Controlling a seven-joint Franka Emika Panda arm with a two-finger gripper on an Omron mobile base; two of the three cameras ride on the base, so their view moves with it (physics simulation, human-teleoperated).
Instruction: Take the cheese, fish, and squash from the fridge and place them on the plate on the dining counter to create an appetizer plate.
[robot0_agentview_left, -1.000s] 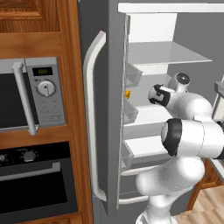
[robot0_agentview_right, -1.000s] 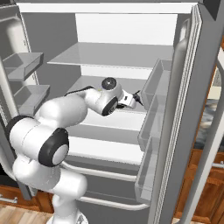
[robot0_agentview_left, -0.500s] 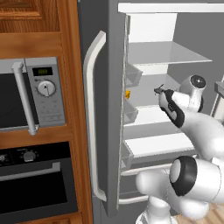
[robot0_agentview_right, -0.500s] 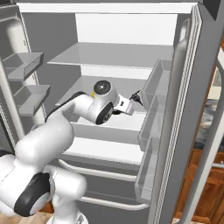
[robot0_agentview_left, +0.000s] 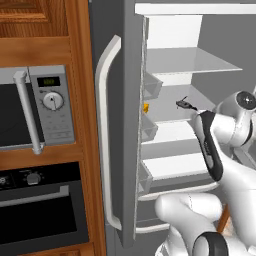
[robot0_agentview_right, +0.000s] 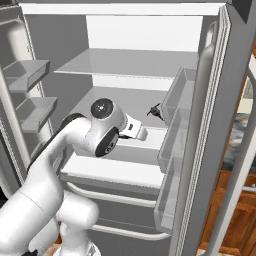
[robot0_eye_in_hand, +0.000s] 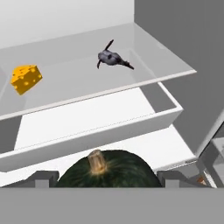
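**Already in the grip: squash first, cheese and fish waiting**

Right now your jaws stand wide, and that is because the squash (robot0_eye_in_hand: 107, 170) fills the whole gap between them. In the hand view its dark green flanks meet both tips, stem up. I read that as a hold, not a hover.

The round body needs the broad spread, and taking it across the middle keeps it from rolling out.

Inside the open fridge (robot0_agentview_left: 125, 150), the cheese (robot0_eye_in_hand: 26, 78) and the fish (robot0_eye_in_hand: 111, 57) lie well apart on the glass shelf (robot0_eye_in_hand: 144, 65). That shelf is one level above the squash and further in. You have gone for the nearest, bulkiest item, so the two small ones sit undisturbed with a free reach over the shelf's front edge.

Your next move is probably the carry to the plate on the worktop. Watch the door bins as you swing out.
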